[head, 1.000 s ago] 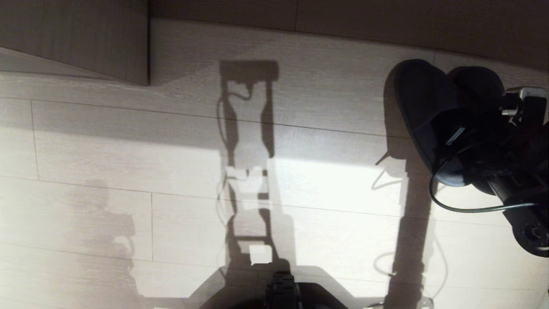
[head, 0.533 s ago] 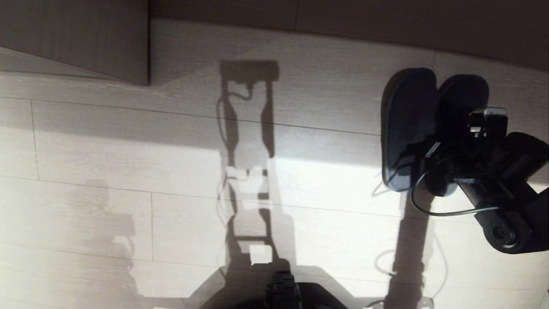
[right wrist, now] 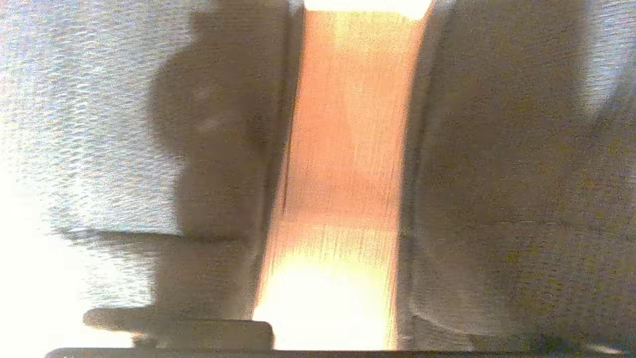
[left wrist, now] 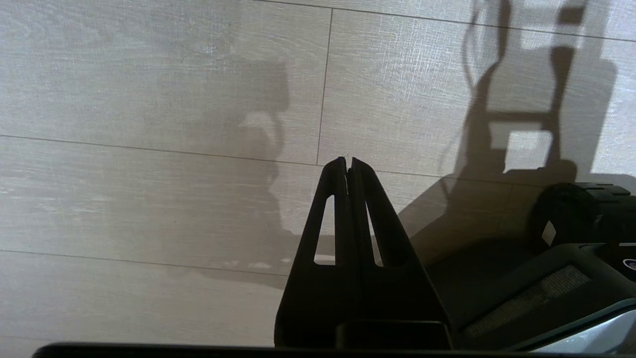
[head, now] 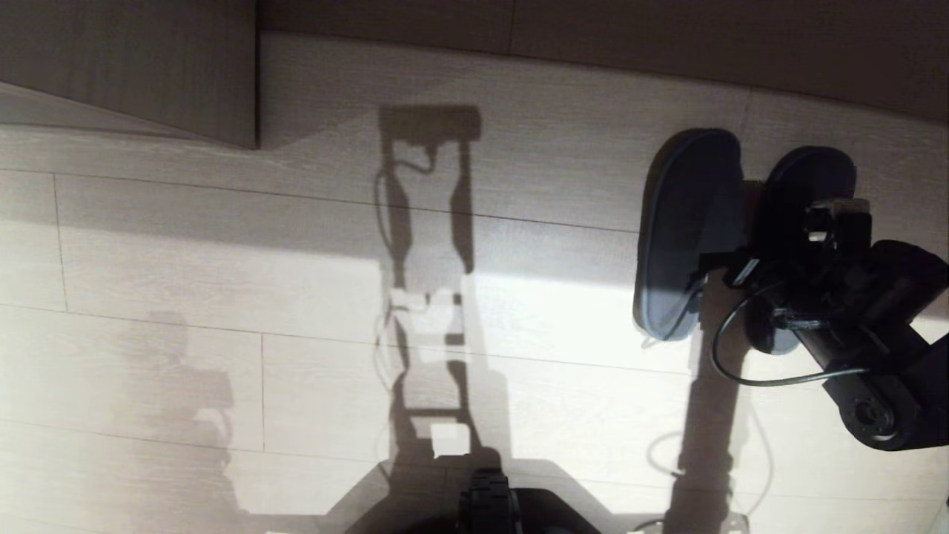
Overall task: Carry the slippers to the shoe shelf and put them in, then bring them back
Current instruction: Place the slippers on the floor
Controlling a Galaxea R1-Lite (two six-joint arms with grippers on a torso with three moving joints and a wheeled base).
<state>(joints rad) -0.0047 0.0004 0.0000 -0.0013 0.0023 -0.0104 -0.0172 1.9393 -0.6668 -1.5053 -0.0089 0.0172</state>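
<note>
The two dark slippers lie side by side on the floor at the right of the head view, the left slipper (head: 686, 230) and the right slipper (head: 808, 178), with a strip of floor between them. My right gripper (head: 756, 248) hangs low over that gap, open and holding nothing. In the right wrist view the right gripper (right wrist: 343, 199) looks down on the lit floor strip, with dark shapes on both sides. My left gripper (left wrist: 348, 161) is shut and empty, parked over the floor beside the base. I cannot tell whether the wood-grain panel (head: 148, 67) belongs to the shoe shelf.
Pale floorboards (head: 222, 297) spread to the left, crossed by the robot's shadow. A dark strip of furniture (head: 667, 37) runs along the far edge. The base's wheel (head: 489, 504) shows at the near edge, and a cable (head: 741, 371) loops under the right arm.
The right arm came down and left with the slippers. Its jaws opened; the slippers, held together and tilted before, now lie flat and apart on the floor.
</note>
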